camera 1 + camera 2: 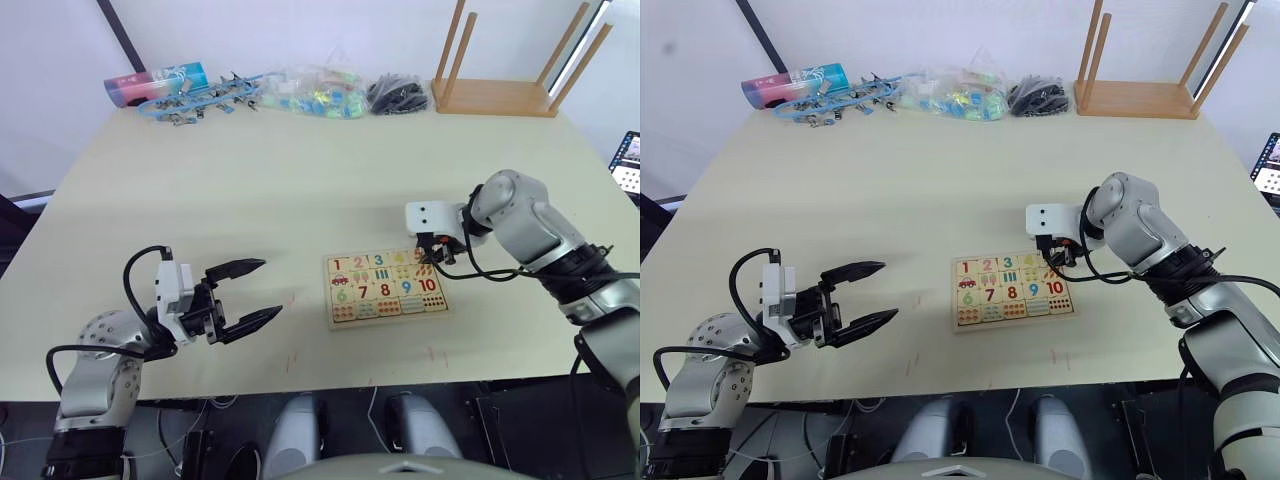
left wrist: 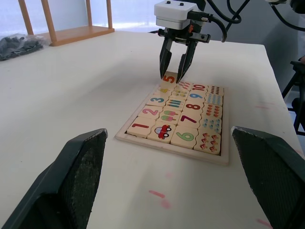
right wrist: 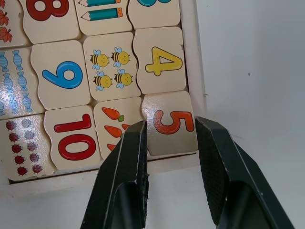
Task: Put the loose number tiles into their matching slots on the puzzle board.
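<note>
Tabletop puzzle board [image 2: 143,139] shows every tile seated.

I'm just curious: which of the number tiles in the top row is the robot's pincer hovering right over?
The orange 5 tile, at the end of the puzzle board's upper row. The right gripper's fingers straddle it; the yellow 4 lies beside it.

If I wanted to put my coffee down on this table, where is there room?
Bare tabletop spans the middle, between the far-edge clutter beside the upturned stool and the puzzle board. It is bare around the board too, but the right gripper works there.
</note>
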You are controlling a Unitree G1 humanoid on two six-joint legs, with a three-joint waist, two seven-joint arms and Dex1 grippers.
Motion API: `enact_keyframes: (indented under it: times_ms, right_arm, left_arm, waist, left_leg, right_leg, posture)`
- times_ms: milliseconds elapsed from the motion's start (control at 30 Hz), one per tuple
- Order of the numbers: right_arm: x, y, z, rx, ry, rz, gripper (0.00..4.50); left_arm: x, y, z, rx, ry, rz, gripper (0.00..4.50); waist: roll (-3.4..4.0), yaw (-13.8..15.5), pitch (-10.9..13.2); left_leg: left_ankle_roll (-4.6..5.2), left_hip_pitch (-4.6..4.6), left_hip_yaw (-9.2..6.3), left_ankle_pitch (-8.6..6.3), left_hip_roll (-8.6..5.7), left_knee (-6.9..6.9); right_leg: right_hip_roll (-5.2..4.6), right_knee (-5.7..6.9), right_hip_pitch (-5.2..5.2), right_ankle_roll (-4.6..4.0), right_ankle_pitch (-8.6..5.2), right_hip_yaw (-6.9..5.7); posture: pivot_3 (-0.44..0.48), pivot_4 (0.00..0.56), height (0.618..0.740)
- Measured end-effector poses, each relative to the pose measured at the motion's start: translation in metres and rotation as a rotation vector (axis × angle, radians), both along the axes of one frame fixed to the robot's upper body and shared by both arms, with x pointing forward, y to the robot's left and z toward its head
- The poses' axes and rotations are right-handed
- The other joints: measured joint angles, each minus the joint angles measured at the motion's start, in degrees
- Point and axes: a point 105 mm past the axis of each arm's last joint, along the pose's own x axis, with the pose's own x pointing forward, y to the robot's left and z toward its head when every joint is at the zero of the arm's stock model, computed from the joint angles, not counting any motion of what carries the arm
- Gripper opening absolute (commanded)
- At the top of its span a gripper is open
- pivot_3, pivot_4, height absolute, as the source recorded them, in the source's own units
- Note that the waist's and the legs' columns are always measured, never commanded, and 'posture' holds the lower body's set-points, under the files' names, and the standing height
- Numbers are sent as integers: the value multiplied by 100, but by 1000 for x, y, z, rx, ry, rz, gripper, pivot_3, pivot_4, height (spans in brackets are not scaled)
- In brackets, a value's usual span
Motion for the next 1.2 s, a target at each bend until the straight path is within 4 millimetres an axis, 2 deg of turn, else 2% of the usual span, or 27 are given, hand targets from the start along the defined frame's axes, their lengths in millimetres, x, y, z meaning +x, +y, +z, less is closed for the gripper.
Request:
enact_keyframes:
  times_ms: [33, 100, 267, 500, 700, 767, 833, 867, 900, 1033, 1067, 1200]
  right_arm:
    - [0, 0, 0, -2, -4, 7, 1425]
    - [-1, 0, -2, -4, -7, 19, 2073]
    - [-1, 0, -1, -1, -12, 30, 4448]
    - [-1, -2, -1, -2, 6, 24, 4448]
    - [0, -16, 8, 72, 13, -46, 4448]
    - [0, -19, 11, 134, 4, -82, 3939]
    - [-1, -21, 12, 175, 3, -105, 3229]
    - [-3, -23, 13, 196, 0, -115, 2692]
    - [-4, -24, 13, 203, -2, -119, 2390]
    - [-5, -28, 17, 311, -43, -165, 338]
    - [-5, -30, 15, 336, -45, -183, 72]
    - [-7, -36, 5, 433, -57, -261, 72]
  left_arm:
    - [0, 0, 0, -3, -1, 0, 4500]
    - [0, -1, 0, -4, -2, -1, 4500]
    - [1, -1, 1, -3, -6, -2, 4500]
    - [2, -2, 3, -1, -14, -5, 4500]
    - [7, -5, 8, -1, -37, -18, 4500]
    - [8, -6, 7, -3, -31, -24, 4500]
    - [8, -8, 6, -4, -27, -32, 4500]
    - [9, -9, 6, -5, -28, -36, 4500]
    - [10, -8, 6, -5, -27, -35, 4500]
    - [12, -10, 8, -6, -32, -46, 4500]
    - [13, -10, 8, -5, -35, -49, 4500]
    - [14, -11, 10, -4, -41, -60, 4500]
  waist:
    - [0, -1, 0]
    - [-1, -3, -1]
    - [-2, 0, -1]
    - [-1, 3, -1]
    - [-1, 13, 1]
    - [-1, 6, 1]
    - [-2, 6, 1]
    - [-1, 5, 1]
    - [-1, 5, 1]
    - [-4, 13, 0]
    - [-4, 15, 0]
    - [-4, 14, 0]
  left_leg:
    - [0, 0, 0, 0, 0, 0]
    - [0, 0, -1, 0, 0, 0]
    - [0, 1, 0, 0, 0, 0]
    - [0, 1, 0, 0, 0, 0]
    - [0, -2, -2, 0, -1, -1]
    - [0, -2, 0, 0, -1, -3]
    - [0, -2, 0, 0, -1, -5]
    - [0, -2, -1, 0, 0, -6]
    - [0, -2, -1, 0, 0, -6]
    - [0, -2, -2, 0, 0, -6]
    - [0, -3, -1, 0, -1, -6]
    - [0, -4, 0, 0, -1, -6]
  right_leg:
    - [0, 0, 0, 0, 0, 0]
    - [0, 1, 0, -1, 0, 0]
    - [0, 1, 1, 0, 0, 0]
    - [-1, 1, 1, -1, -1, -1]
    - [-3, -2, 1, -1, 0, -2]
    - [-4, -3, 0, 2, 1, -3]
    - [-3, -3, -1, 3, 2, -3]
    - [-3, -2, -2, 3, 2, -4]
    - [-3, -2, -2, 4, 2, -4]
    - [-3, -4, 0, 4, 2, -5]
    - [-4, -4, 0, 4, 2, -4]
    - [-4, -5, 0, 6, 4, -4]
  posture:
    - [0, 150, 737]
    - [0, 150, 737]
    - [0, 150, 737]
    - [0, 150, 737]
    - [0, 150, 737]
    - [0, 150, 737]
    - [0, 150, 737]
    - [0, 150, 737]
    - [0, 150, 737]
    - [0, 150, 737]
    - [0, 150, 737]
    - [0, 150, 737]
